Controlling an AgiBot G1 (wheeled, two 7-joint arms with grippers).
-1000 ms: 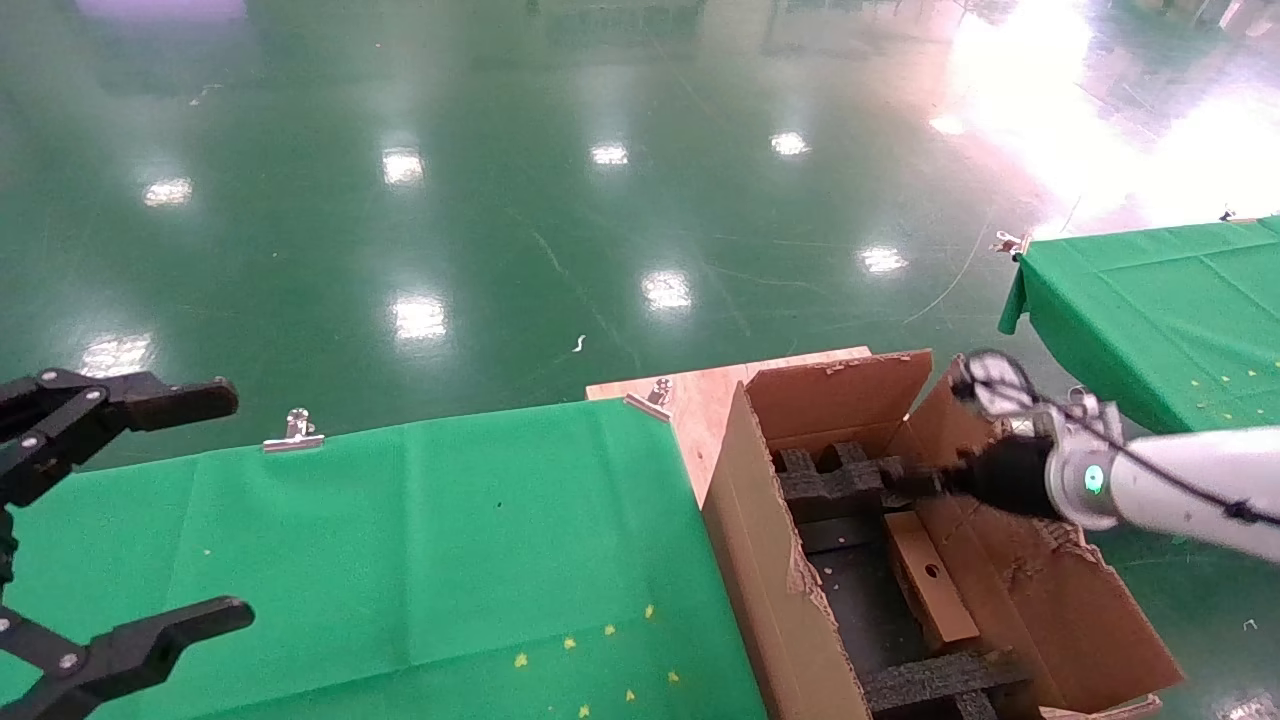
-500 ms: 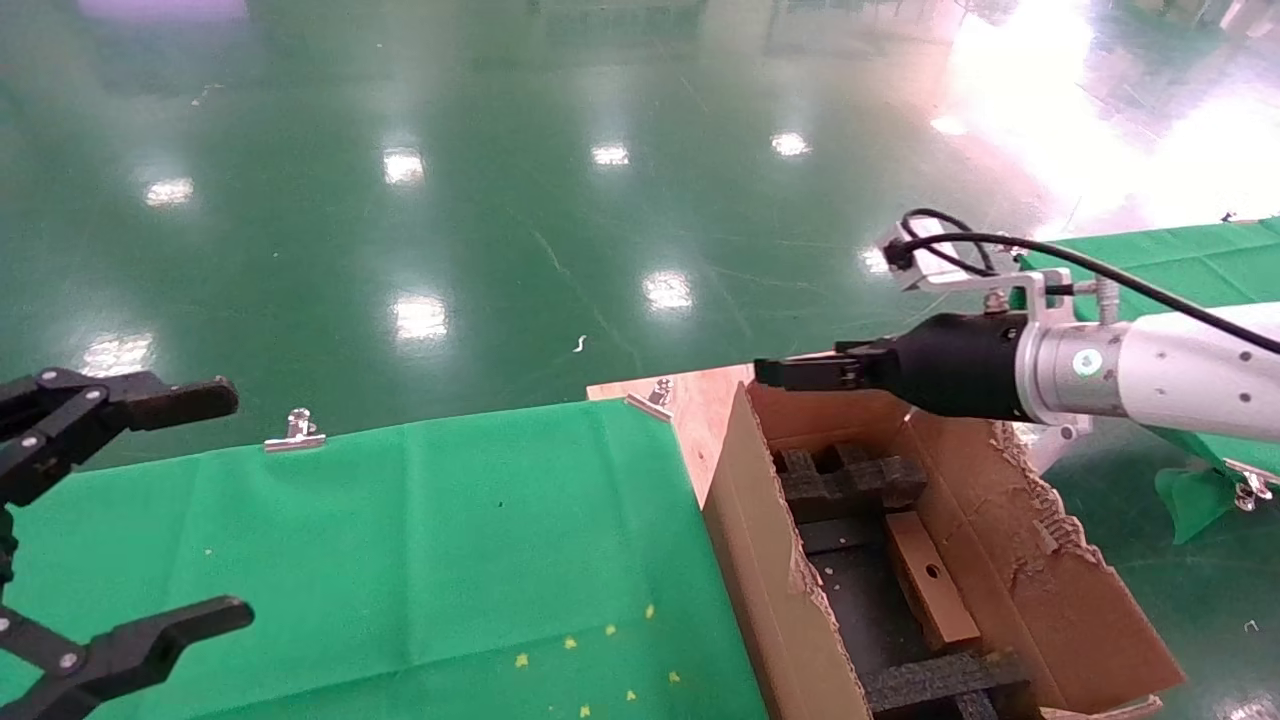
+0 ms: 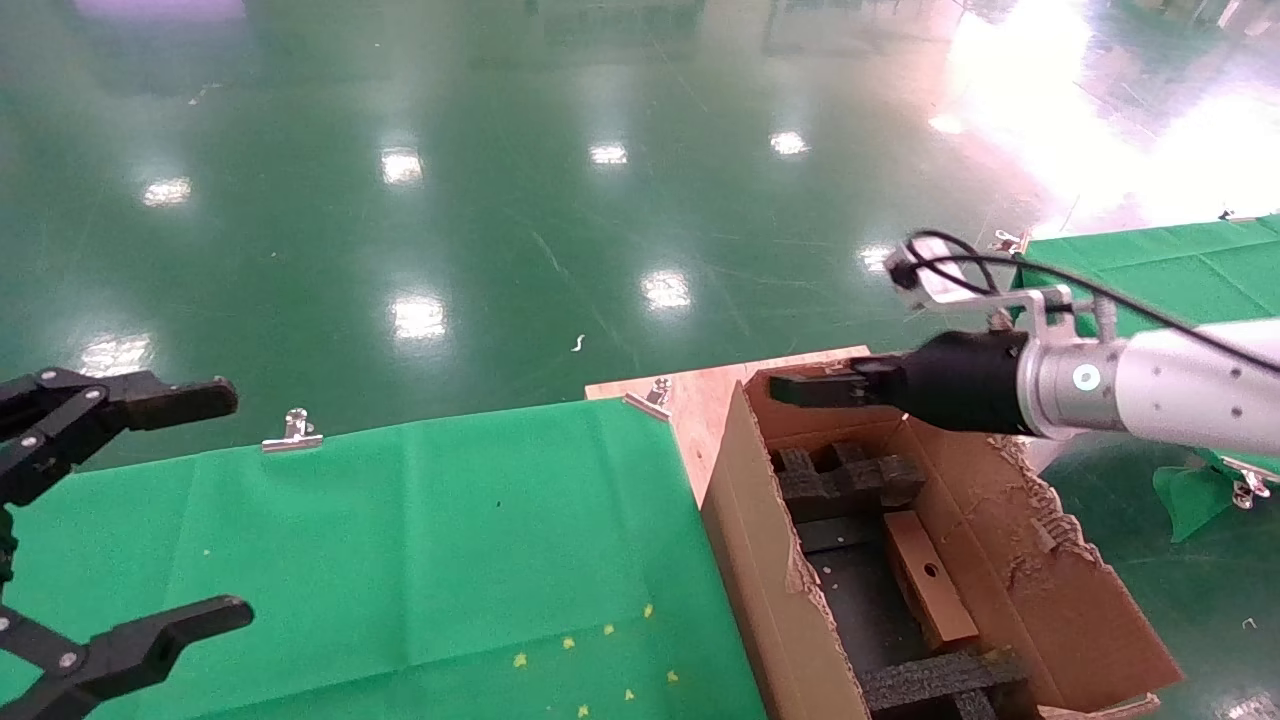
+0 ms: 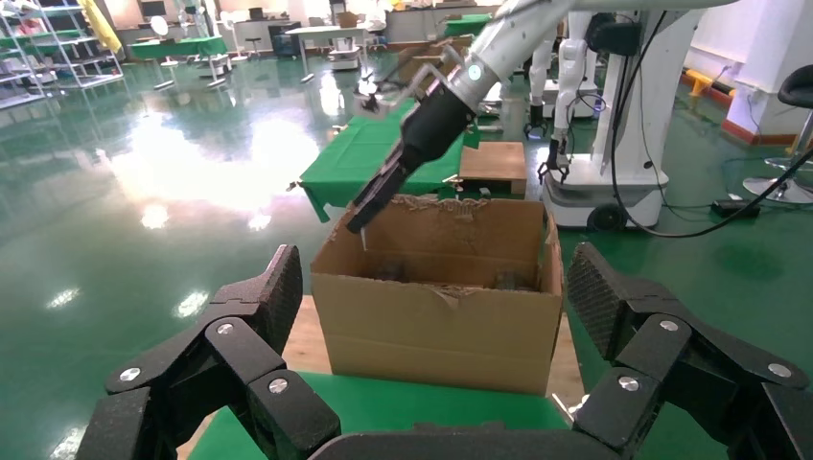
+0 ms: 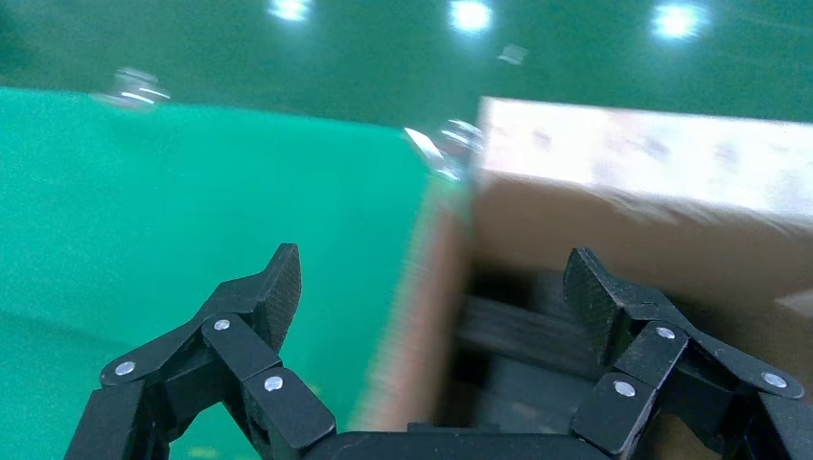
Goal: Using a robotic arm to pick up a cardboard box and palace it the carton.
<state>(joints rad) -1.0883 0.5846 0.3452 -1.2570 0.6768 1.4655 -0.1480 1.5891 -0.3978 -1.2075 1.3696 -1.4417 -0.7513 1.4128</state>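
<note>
The cardboard box [image 3: 930,580], small, flat and brown with a round hole, lies inside the carton [image 3: 770,590], leaning by its right wall among black foam inserts [image 3: 850,480]. The robotic arm, white with a teal ring [image 3: 1085,378], reaches in from the right. Its right gripper [image 3: 790,388] hovers over the carton's far rim, well above the box. In the right wrist view this gripper [image 5: 433,278] is open and empty. My all-black left gripper [image 3: 232,505] hangs open at the near left, far from the carton [image 4: 441,316], with nothing between its fingers [image 4: 278,292].
A green-clothed table [image 3: 400,540] adjoins the carton's left wall, with metal clips [image 3: 293,432] on its far edge. A bare wooden board [image 3: 700,400] shows behind the carton. A second green table [image 3: 1150,270] stands at the right, over glossy green floor.
The right gripper has lifted out of the carton, leaving the cardboard box inside, and now hovers over the far rim. The left gripper has not moved.
</note>
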